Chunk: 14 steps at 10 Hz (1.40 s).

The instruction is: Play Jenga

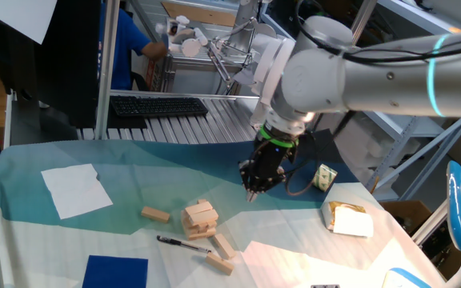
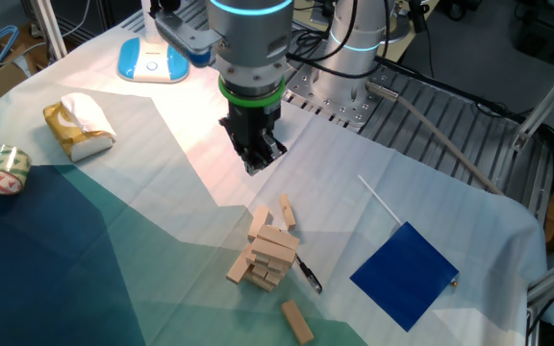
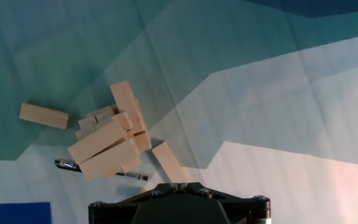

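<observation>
A short uneven Jenga stack (image 1: 200,218) of pale tan blocks stands on the teal and white cloth; it also shows in the other fixed view (image 2: 267,255) and the hand view (image 3: 107,146). Loose blocks lie around it: one to the left (image 1: 155,214) (image 3: 44,116), one beside the stack (image 1: 223,245) (image 3: 168,162), and one nearer the front (image 1: 220,264). My gripper (image 1: 252,192) (image 2: 255,165) (image 3: 180,185) hangs above the cloth to the right of the stack, apart from it. Its jaws are closed together and hold nothing.
A thin black pen (image 1: 182,243) (image 3: 101,171) lies against the stack's base. A white paper (image 1: 77,190) lies at the left and a blue pad (image 2: 404,273) near the front. A brown-and-white packet (image 1: 348,218) and a tape roll (image 2: 1,168) lie on the right.
</observation>
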Each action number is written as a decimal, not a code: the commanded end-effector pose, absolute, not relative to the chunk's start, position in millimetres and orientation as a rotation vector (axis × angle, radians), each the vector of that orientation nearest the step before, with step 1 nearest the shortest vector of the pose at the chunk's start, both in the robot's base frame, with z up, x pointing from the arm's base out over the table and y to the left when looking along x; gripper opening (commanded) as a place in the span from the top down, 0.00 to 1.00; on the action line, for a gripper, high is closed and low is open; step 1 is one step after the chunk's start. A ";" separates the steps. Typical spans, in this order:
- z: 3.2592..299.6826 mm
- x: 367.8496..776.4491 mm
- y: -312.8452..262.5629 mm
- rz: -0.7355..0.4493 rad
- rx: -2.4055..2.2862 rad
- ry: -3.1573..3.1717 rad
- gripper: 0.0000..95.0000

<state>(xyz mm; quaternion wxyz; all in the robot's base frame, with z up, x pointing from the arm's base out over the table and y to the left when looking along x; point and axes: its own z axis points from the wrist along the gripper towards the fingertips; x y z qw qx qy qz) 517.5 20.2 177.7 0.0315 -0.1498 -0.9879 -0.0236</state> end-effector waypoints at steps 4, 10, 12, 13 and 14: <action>165.5 548.1 23.5 -0.084 -0.492 -3.030 1.00; 160.2 578.8 23.9 -0.079 -0.517 -3.020 1.00; 161.8 594.4 25.8 -0.064 -0.507 -3.014 1.00; 162.8 600.7 27.0 -0.051 -0.502 -3.017 1.00; 162.6 603.0 26.5 -0.056 -0.498 -3.022 1.00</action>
